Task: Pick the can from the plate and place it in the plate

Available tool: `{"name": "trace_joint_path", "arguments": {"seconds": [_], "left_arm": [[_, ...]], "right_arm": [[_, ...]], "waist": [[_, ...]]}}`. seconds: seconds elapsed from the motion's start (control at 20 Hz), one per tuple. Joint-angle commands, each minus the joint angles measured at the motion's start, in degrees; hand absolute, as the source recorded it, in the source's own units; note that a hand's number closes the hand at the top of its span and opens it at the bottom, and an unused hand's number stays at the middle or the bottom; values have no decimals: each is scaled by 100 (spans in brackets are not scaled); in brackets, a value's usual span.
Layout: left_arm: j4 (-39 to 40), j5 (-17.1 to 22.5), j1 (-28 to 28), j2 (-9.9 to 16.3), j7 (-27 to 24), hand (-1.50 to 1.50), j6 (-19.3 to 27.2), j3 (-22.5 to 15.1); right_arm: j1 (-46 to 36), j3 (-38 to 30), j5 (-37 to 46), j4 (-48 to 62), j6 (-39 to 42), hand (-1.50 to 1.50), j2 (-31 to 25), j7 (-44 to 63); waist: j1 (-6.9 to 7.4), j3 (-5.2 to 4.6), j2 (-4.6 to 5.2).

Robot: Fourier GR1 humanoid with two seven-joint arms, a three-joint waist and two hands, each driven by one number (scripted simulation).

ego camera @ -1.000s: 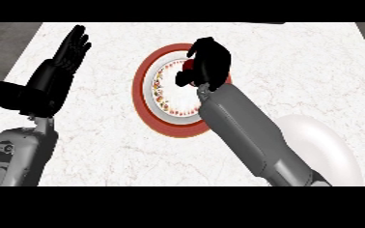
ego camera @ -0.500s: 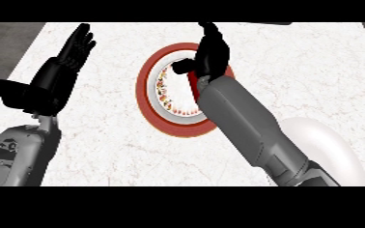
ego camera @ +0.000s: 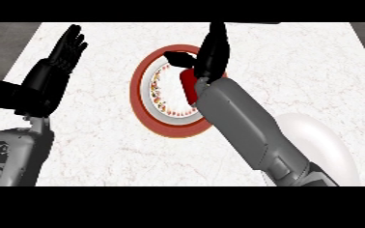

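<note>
a kitchen: marbled white counter [ego camera: 107, 140] bearing a red-rimmed plate [ego camera: 139, 101].

The tabletop [ego camera: 92, 140] is white with faint grey veining. On it, a red-rimmed plate [ego camera: 139, 101] has a white centre ringed by small red-and-yellow marks, and the can [ego camera: 188, 88] is red. A second plate [ego camera: 321, 142] is plain white.

Table [ego camera: 107, 140] bare between left hand [ego camera: 61, 63] and red-rimmed plate [ego camera: 146, 118]: open passage there. Right hand [ego camera: 212, 53] and forearm lie over the plate's right half, covering most of the red can [ego camera: 187, 86]. White plate [ego camera: 321, 145] occupies the lower right corner. Far right table strip open.
</note>
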Motion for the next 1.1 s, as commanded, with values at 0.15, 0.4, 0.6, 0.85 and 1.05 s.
{"name": "trace_joint_path", "arguments": {"seconds": [0.15, 0.4, 0.6, 0.85, 1.05], "left_arm": [[-345, -33, 382, 38, 149, 0, 76, 167], [-177, -232, 467, -116, -182, 0, 116, 141], [139, -78, -7, 70, 92, 0, 24, 463], [-96, -220, 135, -81, 85, 0, 39, 332], [-674, 8, 791, 112, 71, 0, -367, 548]], "right_arm": [[873, -210, 88, -988, -775, -150, -38, -224], [2366, 15, 197, -2739, -522, -150, -502, -475], [3482, 183, 240, -4057, -112, -150, -1191, -527], [4862, 344, 346, -5519, 100, -150, -1779, -496], [5319, 83, 98, -6135, 379, -150, -2077, -625]], "waist": [[-309, -1, -88], [-399, -3, -89], [-448, -3, -78], [-435, -3, -78], [-322, -2, -69]]}}
